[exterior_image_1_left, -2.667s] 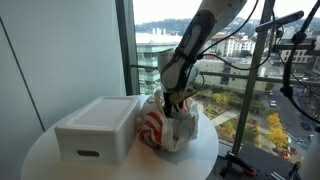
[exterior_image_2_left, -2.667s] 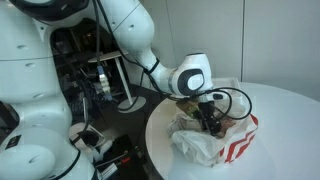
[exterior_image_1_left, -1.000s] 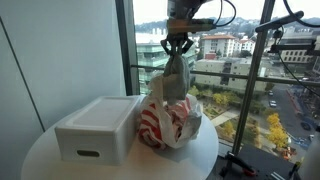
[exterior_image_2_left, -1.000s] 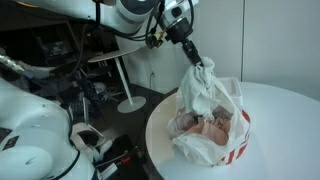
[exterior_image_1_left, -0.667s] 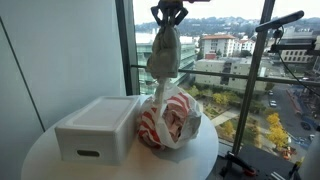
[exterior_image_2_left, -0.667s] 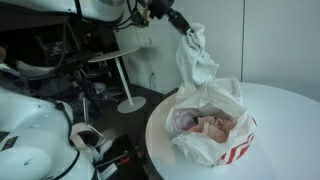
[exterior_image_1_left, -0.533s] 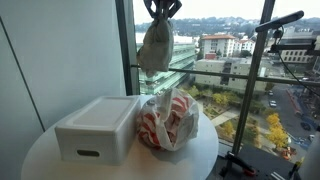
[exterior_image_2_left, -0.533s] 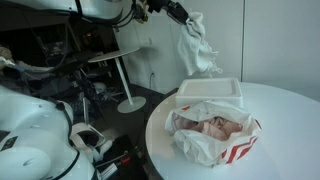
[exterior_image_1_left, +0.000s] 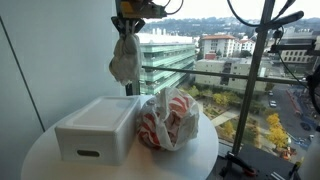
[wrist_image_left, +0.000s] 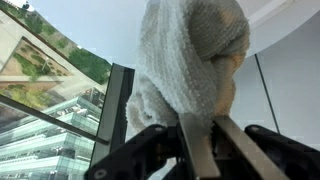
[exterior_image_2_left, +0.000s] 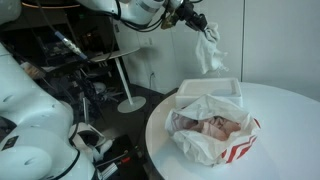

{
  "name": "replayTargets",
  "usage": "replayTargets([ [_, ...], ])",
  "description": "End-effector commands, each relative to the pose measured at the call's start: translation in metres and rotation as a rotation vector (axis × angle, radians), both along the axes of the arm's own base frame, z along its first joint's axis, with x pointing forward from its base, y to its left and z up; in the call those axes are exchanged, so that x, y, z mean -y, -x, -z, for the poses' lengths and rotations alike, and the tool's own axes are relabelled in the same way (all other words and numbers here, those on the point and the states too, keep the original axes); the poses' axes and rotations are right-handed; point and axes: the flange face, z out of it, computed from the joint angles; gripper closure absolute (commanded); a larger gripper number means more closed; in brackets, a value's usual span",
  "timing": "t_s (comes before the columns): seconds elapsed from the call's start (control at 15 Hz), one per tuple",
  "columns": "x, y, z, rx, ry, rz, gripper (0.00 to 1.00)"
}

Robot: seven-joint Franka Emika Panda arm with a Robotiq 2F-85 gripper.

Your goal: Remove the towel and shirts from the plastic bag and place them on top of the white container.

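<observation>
Your tool (exterior_image_1_left: 125,33) is clenched on the towel (exterior_image_1_left: 123,62), gripping it by its upper end. The rest of the pale cloth hangs loose below the jaws, clear of everything. In the wrist view the towel (wrist_image_left: 190,60) fills the middle of the picture, bunched between the tool's (wrist_image_left: 212,122) fingers (wrist_image_left: 196,145).

In both exterior views the towel (exterior_image_2_left: 210,52) hangs high over the white container (exterior_image_1_left: 95,128), above the end of the lid nearest the plastic bag (exterior_image_1_left: 167,120). It is well apart from the lid, and the lid itself is bare.

The white container (exterior_image_2_left: 210,90) and the plastic bag (exterior_image_2_left: 215,140) stand just beside each other on the round white surface (exterior_image_1_left: 40,160). They look to be touching, though from these angles you cannot be sure.

The bag stands upright with its mouth open and its red rings facing outward. Pale pink shirts (exterior_image_2_left: 215,127) lie crumpled inside it. How many garments are in there is not clear, and any darker one is hidden by the bag's folds.
</observation>
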Motion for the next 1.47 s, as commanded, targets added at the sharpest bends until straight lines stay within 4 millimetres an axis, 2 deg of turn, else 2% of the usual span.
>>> replayTargets([
  [0.0, -0.012, -0.056, 0.039, -0.086, -0.036, -0.144, 0.91],
  [0.27, -0.018, -0.078, 0.092, -0.206, -0.167, -0.299, 0.91],
  [0.4, -0.012, -0.085, 0.113, -0.258, -0.224, -0.371, 0.91],
  [0.67, -0.004, -0.089, 0.136, -0.306, -0.293, -0.471, 0.9],
  [0.73, -0.003, -0.087, 0.138, -0.322, -0.317, -0.5, 0.59],
  [0.8, -0.003, -0.084, 0.138, -0.327, -0.326, -0.52, 0.58],
  [0.87, -0.001, -0.08, 0.137, -0.33, -0.331, -0.536, 0.53],
  [1.13, 0.002, -0.064, 0.114, -0.311, -0.328, -0.544, 0.21],
  [1.27, 0.018, -0.051, 0.098, -0.293, -0.293, -0.461, 0.06],
  [1.4, 0.044, -0.032, 0.088, -0.299, -0.275, -0.347, 0.0],
])
